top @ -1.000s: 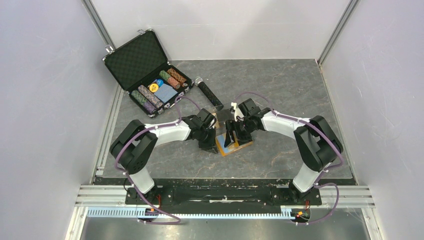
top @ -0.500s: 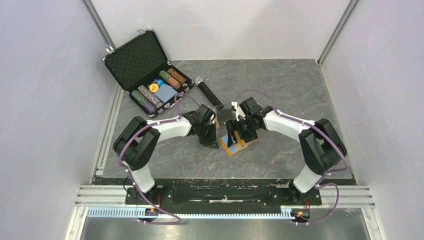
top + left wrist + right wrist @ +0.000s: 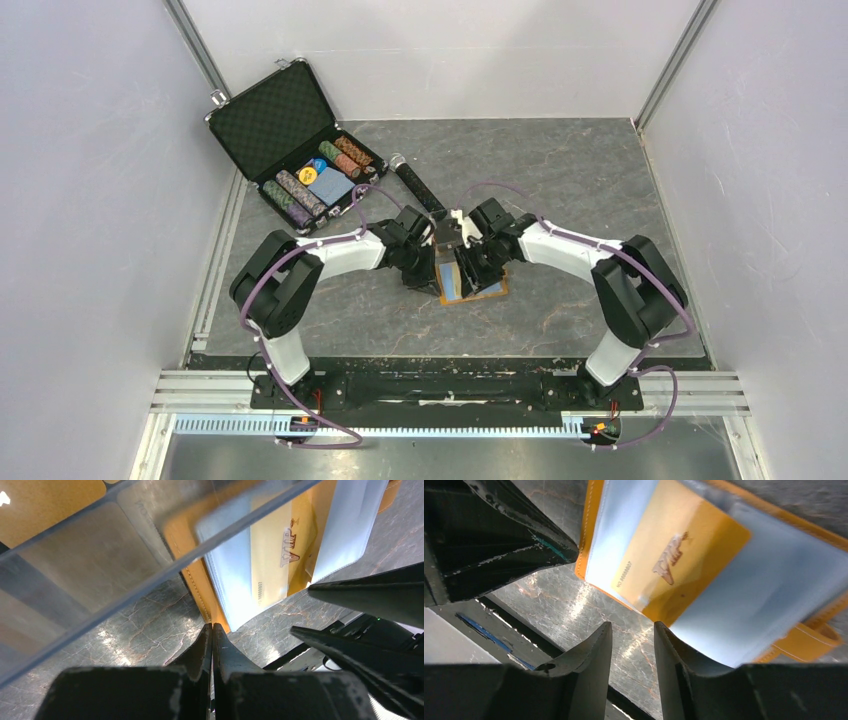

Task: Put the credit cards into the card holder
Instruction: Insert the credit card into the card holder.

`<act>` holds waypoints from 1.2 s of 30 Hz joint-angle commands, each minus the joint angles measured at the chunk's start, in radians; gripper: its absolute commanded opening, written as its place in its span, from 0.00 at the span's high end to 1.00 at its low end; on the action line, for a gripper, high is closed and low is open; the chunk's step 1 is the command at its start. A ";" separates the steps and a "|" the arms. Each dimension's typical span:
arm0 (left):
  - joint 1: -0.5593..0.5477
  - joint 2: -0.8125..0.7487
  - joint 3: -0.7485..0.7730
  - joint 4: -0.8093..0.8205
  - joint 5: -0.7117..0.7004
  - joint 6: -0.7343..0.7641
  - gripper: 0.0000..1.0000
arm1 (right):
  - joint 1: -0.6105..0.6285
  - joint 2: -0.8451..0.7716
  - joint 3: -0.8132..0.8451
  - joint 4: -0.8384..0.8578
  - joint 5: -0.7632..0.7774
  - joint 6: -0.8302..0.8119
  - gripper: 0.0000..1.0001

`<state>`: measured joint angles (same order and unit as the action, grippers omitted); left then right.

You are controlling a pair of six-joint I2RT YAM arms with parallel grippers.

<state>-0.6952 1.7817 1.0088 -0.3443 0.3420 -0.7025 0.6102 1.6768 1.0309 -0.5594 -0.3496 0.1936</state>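
Two grippers flank the open card holder [image 3: 455,283] at table centre. At its 9 o'clock, the left gripper [image 3: 212,626] is pinched together, empty. Reaching from 1 o'clock, the right gripper [image 3: 633,625] is narrowly parted, holding nothing. One gold credit card [image 3: 676,555] lies only partly inside the holder's clear sleeve.

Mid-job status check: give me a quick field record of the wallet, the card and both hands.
wallet: lying open on the table, blue lining up
gold card: only partly in the wallet's clear sleeve
left hand: shut, empty, tips by the wallet's corner
right hand: open, empty, at the wallet's edge
chip case: open, far left
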 commanded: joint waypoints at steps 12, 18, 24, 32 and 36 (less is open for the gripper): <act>0.051 -0.036 -0.042 0.048 0.018 -0.029 0.96 | 0.003 -0.016 0.026 0.052 0.070 0.060 0.52; 0.095 -0.013 -0.023 0.082 0.074 -0.039 0.96 | -0.048 -0.039 0.023 0.057 0.071 0.076 0.52; 0.100 0.026 0.036 0.069 0.071 -0.037 0.96 | -0.087 -0.061 0.029 0.083 0.057 0.069 0.51; 0.108 0.132 0.157 0.030 0.079 -0.022 0.96 | -0.098 0.048 0.044 0.146 0.050 0.078 0.53; 0.106 0.151 0.173 0.010 0.074 -0.017 0.97 | -0.097 0.096 0.056 0.166 0.014 0.086 0.56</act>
<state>-0.5949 1.9045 1.1549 -0.3080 0.4042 -0.7063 0.5129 1.7317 1.0473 -0.4419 -0.3058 0.2668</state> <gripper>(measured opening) 0.038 0.451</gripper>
